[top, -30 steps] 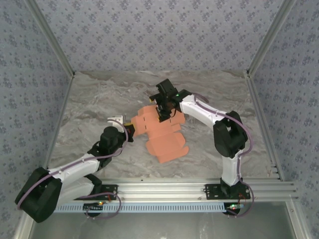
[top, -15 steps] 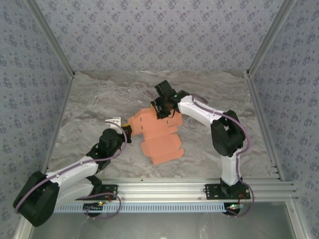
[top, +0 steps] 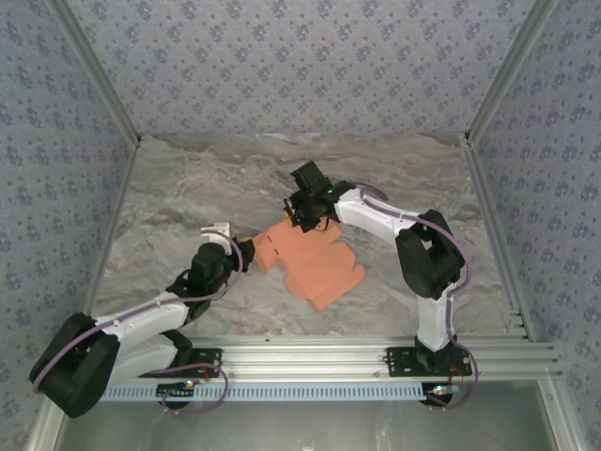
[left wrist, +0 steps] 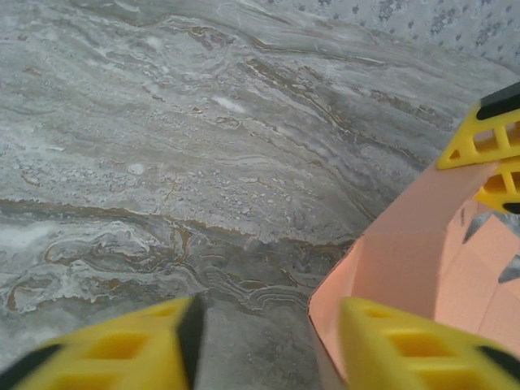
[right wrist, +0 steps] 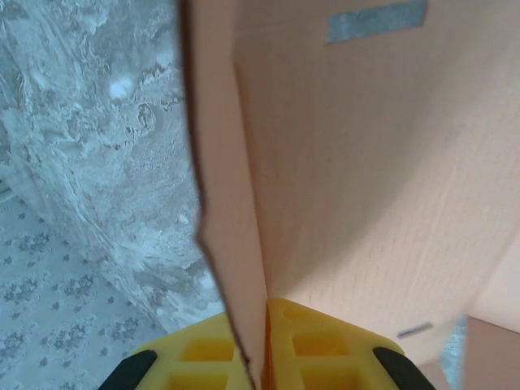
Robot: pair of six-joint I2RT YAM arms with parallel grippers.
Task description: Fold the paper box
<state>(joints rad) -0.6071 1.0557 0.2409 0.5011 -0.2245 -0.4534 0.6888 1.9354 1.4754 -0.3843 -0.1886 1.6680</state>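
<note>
Two pincers meet at the paper box (top: pixel 317 265), which lies partly raised in the middle of the counter (top: pixel 178 188). The right pincer (top: pixel 302 214) is clamped on an upright panel at its far edge, and the left pincer (top: pixel 244 254) gapes at its left flap. Held by that one thin pinch, the card could slip, tear or crease wrongly if pulled. Both arms reach low and inward with elbows bent.

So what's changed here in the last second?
The right claw closed on a flap at the far edge of the paper box, while the left claw opened and let go of its left edge. The sheet's near end swung a little toward the right. Both arms barely shifted, and the sheet is still unfolded on the table.
</note>
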